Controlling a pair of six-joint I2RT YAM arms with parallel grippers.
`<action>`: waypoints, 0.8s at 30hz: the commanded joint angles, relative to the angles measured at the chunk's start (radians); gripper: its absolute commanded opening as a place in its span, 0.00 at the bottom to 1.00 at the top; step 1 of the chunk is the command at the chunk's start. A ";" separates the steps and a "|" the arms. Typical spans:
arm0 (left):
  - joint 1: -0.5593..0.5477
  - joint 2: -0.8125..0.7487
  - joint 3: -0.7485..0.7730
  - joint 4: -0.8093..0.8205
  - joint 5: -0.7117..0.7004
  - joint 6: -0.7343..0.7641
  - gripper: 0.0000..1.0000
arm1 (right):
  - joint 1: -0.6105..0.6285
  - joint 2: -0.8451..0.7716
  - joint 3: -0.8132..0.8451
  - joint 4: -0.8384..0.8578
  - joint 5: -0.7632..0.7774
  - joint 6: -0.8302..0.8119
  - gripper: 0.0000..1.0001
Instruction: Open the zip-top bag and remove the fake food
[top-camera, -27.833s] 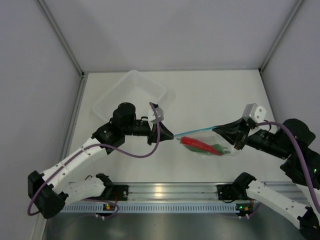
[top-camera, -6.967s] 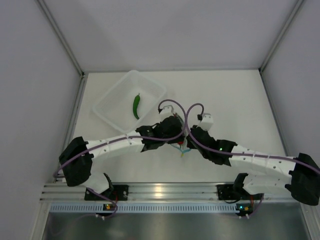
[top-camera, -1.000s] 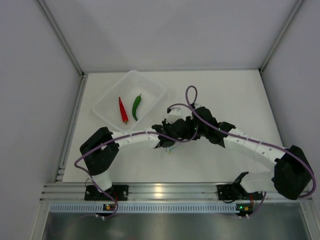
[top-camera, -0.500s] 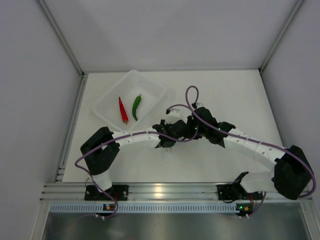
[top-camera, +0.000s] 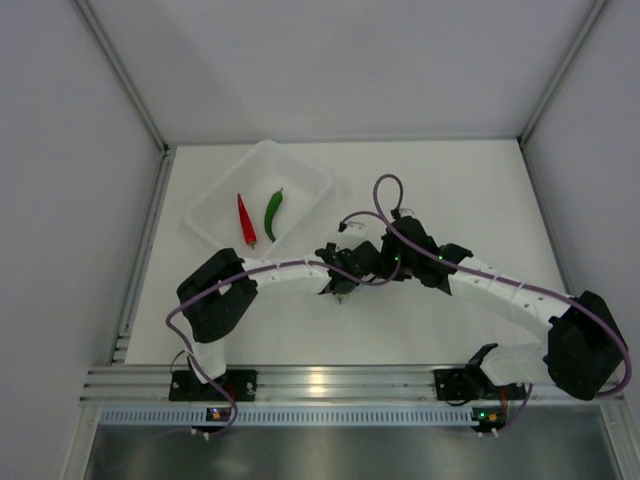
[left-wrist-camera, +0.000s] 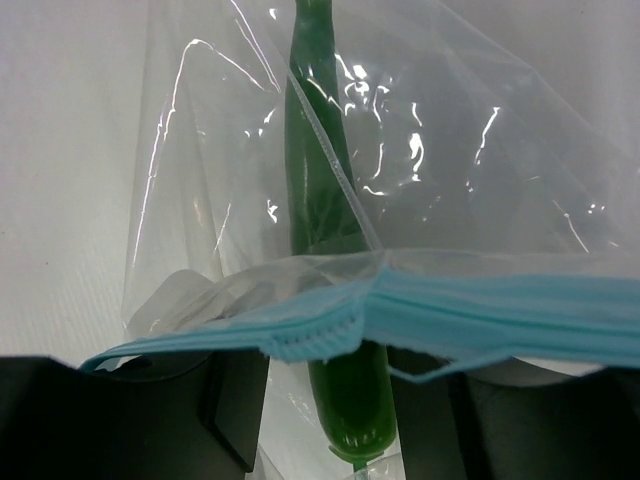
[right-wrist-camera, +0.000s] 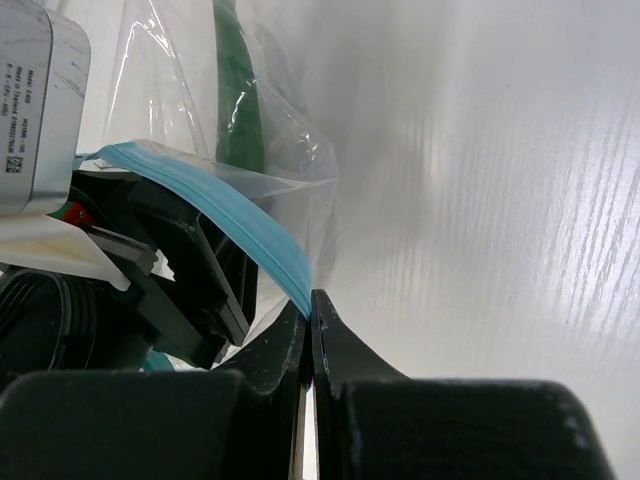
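Observation:
The zip-top bag (left-wrist-camera: 480, 170) lies on the white table between both grippers, its blue zip strip (left-wrist-camera: 500, 315) open towards my left wrist. One green pepper (left-wrist-camera: 320, 180) is still inside it. My left gripper (left-wrist-camera: 330, 400) is open, its fingers either side of the pepper's stem end, at the bag's mouth. My right gripper (right-wrist-camera: 311, 300) is shut on the end of the zip strip (right-wrist-camera: 250, 225) and holds the bag (right-wrist-camera: 290, 110). In the top view both grippers, left (top-camera: 345, 272) and right (top-camera: 376, 262), meet at the table's middle. A red pepper (top-camera: 245, 220) and a green pepper (top-camera: 273, 213) lie in the tub.
The clear rigid tub (top-camera: 305, 172) stands at the back left, close to the left wall post. The left arm's forearm (top-camera: 285, 268) stretches across in front of the tub. Cables (top-camera: 385, 195) loop above the right wrist.
My left gripper has pushed a little to the right, further into the bag's mouth, and its elbow has swung right. My right gripper has kept its hold and hardly moved.

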 joint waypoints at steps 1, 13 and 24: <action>0.014 0.056 0.016 -0.034 0.028 -0.018 0.54 | 0.016 -0.052 0.021 0.060 -0.028 -0.019 0.00; 0.045 0.089 -0.019 0.051 0.166 -0.030 0.22 | 0.018 -0.052 0.006 0.082 -0.026 -0.024 0.00; 0.028 -0.153 -0.104 0.198 0.217 -0.064 0.00 | 0.068 -0.027 0.031 0.123 -0.016 -0.001 0.00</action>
